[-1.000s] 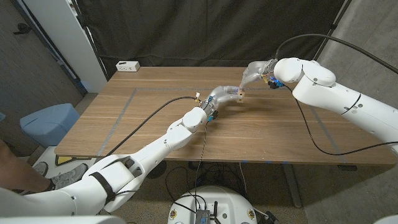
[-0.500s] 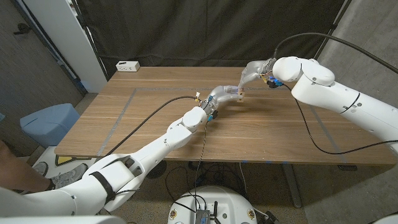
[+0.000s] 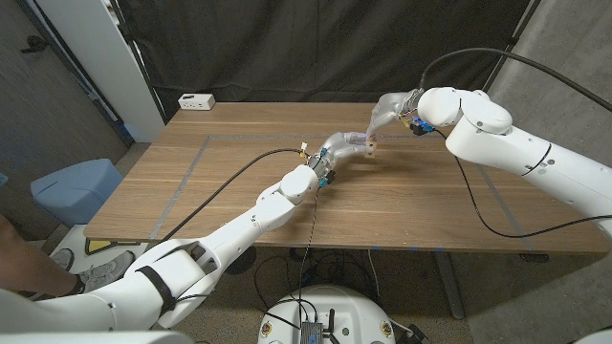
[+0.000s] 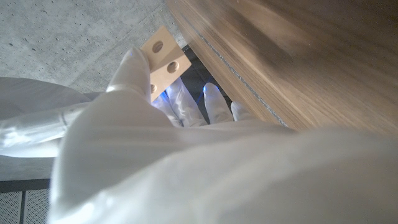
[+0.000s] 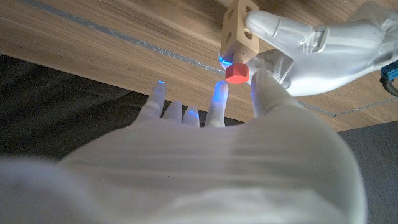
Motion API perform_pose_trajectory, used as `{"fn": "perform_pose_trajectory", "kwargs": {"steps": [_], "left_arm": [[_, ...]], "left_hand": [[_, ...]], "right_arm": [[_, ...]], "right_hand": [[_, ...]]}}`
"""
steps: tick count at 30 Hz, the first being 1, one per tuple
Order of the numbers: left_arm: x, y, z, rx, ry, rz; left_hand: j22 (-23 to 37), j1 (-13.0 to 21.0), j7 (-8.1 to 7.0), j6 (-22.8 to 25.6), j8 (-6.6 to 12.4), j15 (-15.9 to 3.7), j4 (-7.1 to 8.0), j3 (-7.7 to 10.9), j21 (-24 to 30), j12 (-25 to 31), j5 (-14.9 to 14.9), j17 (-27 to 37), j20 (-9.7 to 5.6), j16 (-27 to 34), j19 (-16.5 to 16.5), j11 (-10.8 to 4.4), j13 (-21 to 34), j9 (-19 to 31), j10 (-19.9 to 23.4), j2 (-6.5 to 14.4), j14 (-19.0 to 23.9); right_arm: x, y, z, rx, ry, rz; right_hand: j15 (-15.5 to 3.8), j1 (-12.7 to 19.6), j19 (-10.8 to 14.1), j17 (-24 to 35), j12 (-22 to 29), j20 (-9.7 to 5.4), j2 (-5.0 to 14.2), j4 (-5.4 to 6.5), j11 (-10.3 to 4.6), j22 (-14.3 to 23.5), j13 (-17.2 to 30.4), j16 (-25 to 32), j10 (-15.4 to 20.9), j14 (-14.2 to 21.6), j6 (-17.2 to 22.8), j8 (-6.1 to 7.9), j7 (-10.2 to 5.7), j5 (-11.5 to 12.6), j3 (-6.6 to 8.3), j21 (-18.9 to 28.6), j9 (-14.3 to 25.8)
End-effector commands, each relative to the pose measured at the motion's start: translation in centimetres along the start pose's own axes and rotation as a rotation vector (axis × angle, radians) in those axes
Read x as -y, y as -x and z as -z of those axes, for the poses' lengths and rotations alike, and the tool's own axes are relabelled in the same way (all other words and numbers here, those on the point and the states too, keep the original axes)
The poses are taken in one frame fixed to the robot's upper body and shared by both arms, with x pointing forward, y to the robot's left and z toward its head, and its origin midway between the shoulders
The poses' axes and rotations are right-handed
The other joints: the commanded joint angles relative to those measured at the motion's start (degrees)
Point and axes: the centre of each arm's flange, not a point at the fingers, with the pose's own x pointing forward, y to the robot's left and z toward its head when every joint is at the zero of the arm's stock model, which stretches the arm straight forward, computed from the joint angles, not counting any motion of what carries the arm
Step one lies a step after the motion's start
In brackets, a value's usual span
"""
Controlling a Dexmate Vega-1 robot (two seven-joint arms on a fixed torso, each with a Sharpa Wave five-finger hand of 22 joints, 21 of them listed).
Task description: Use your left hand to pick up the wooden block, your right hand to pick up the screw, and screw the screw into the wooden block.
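My left hand (image 3: 338,146) holds a pale wooden block (image 3: 367,143) above the table's middle back. In the left wrist view the block (image 4: 163,53) shows round holes and sits against a finger (image 4: 133,70) of that hand. In the right wrist view the block (image 5: 240,23) is gripped by my left hand (image 5: 311,43), and a screw with a red head (image 5: 237,74) sticks out of one of its faces. My right hand (image 3: 387,113) reaches the block from the far right. Its thumb (image 5: 261,84) and a finger (image 5: 217,93) stand on either side of the red head, not yet pinching it.
A white box (image 3: 196,100) lies at the table's back left corner. Grey tape lines (image 3: 191,167) run across the wooden table (image 3: 402,201). A black cable (image 3: 225,183) trails along my left arm. A blue bin (image 3: 75,187) stands on the floor to the left.
My right arm has edged slightly to the left. Both hands, the block and the screw stay where they were.
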Motion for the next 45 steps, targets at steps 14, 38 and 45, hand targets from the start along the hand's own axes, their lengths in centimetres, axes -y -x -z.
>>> {"fn": "perform_pose_trajectory", "kwargs": {"steps": [14, 38, 45], "left_arm": [[-0.2, -0.6, 0.2, -0.005, 0.000, 0.004], [-0.4, -0.6, 0.2, -0.005, 0.000, 0.008], [-0.3, -0.5, 0.2, -0.005, 0.000, 0.007]], "left_hand": [[0.26, -1.14, 0.25, 3.57, 0.31, -6.05, 0.17, 0.25, 0.44, 0.23, 0.37, 0.25, 0.38, -0.19, 0.15, -0.23, 9.35, 0.57, 0.94, 4.19, 0.51], [0.26, -1.11, 0.25, 3.58, 0.28, -6.12, 0.14, 0.24, 0.43, 0.12, 0.41, 0.29, 0.40, -0.21, 0.10, -0.24, 9.43, 0.57, 0.96, 4.22, 0.56], [0.26, -1.10, 0.19, 3.66, 0.30, -6.11, 0.14, 0.25, 0.44, 0.10, 0.42, 0.30, 0.37, -0.23, 0.13, -0.24, 9.45, 0.57, 0.99, 4.24, 0.55]], "right_arm": [[-0.2, -0.6, 0.2, -0.017, -0.004, -0.002], [-0.2, -1.0, 0.0, -0.023, -0.001, 0.009], [-0.2, -0.9, 0.0, -0.029, 0.002, 0.009]], "right_hand": [[-0.38, 1.48, 0.21, 0.01, 0.35, -0.06, -0.08, -0.44, -0.66, 0.33, 0.20, -0.01, 0.54, 0.74, 2.34, 1.60, -0.25, 0.00, 0.21, 0.26, 0.67], [-0.62, 2.25, 0.82, 0.16, 0.62, -0.12, 0.43, -0.35, -0.86, 0.31, 0.21, 0.38, 1.70, 1.67, 3.98, 3.40, -0.67, -0.06, 0.20, 0.43, 1.59], [-0.81, 2.64, 1.03, 0.20, 0.69, -0.10, 0.62, -0.38, -1.03, 0.31, 0.20, 0.43, 2.19, 1.83, 4.69, 4.19, -0.91, -0.05, 0.21, 0.45, 2.01]]}}
